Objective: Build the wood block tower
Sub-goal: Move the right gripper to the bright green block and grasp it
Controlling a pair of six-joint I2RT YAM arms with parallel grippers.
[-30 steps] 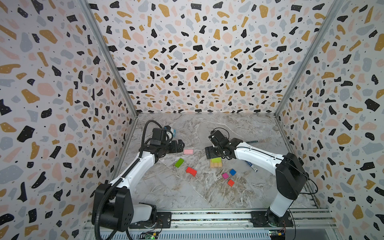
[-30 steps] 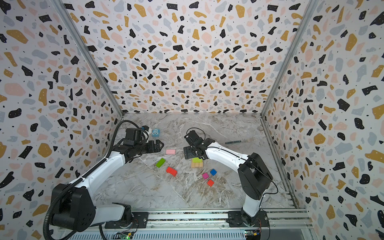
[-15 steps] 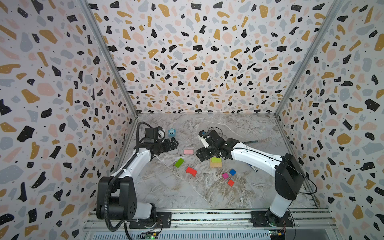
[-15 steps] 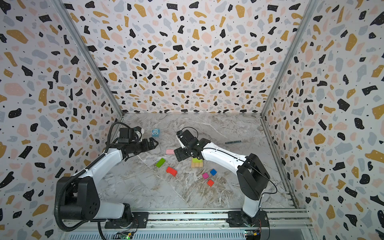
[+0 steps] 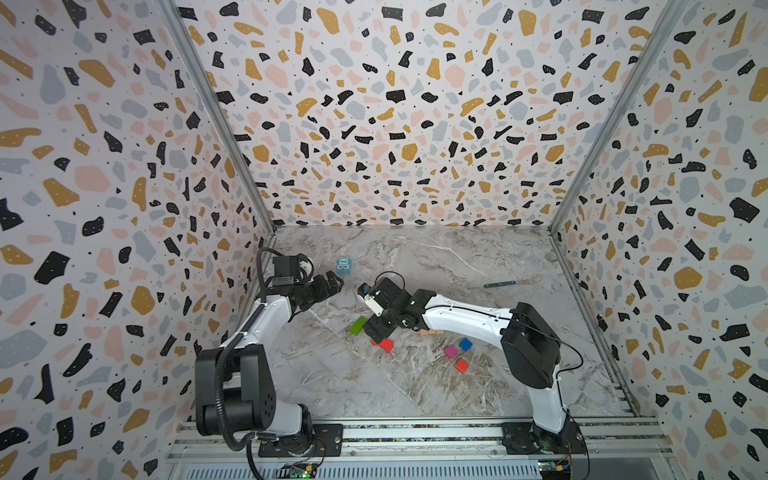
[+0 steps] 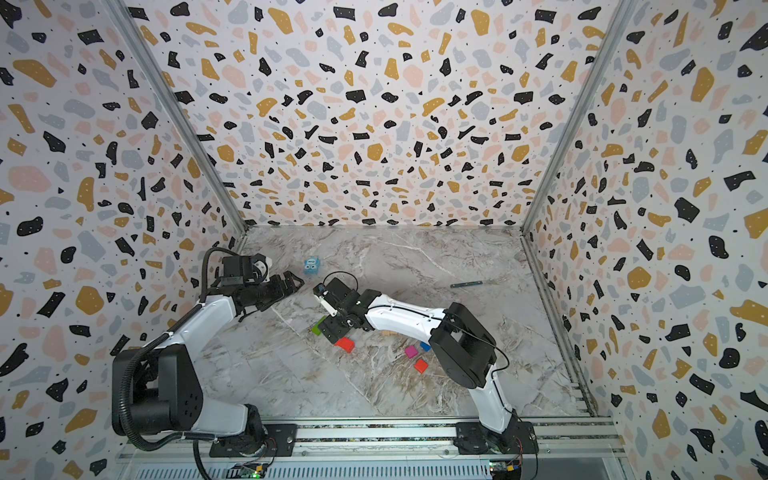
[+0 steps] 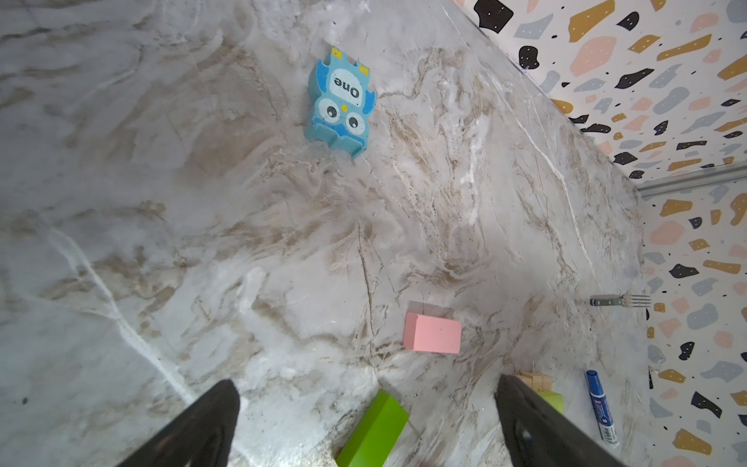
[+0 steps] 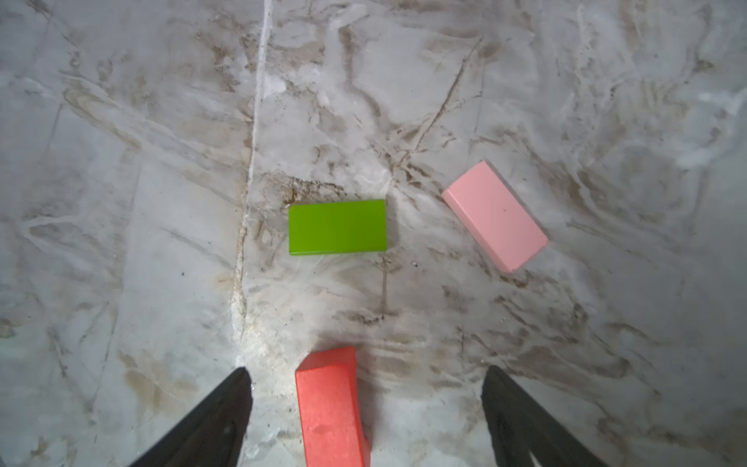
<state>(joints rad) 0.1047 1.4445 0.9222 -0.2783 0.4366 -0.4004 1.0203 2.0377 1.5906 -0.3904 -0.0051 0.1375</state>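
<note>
- The right pincer (image 8: 366,368) is held wide open, nothing gripped — a red oblong (image 8: 329,404) is seen between its jaws, touched by neither.
- Just ahead of it a glossy lime-green oblong (image 8: 337,226) is laid flat; a pale pink oblong (image 8: 495,214) lies beside that, skewed.
- The left pincer (image 7: 366,379) is likewise spread and empty, the pink oblong ahead of it.
- Behind the right pincer, beside its arm, a blue cube (image 5: 465,344), a magenta cube (image 5: 450,351) and an orange-red cube (image 5: 461,365) are scattered apart.

my left arm (image 5: 266,316) bends at the elbow and stretches forward, left gripper (image 5: 333,283) aimed toward the middle, jaws spread wide, holding nothing. my right arm (image 5: 465,320) lies across past centre, wrist tipped downward, right gripper (image 8: 366,374) jaws wide apart, empty.
</note>
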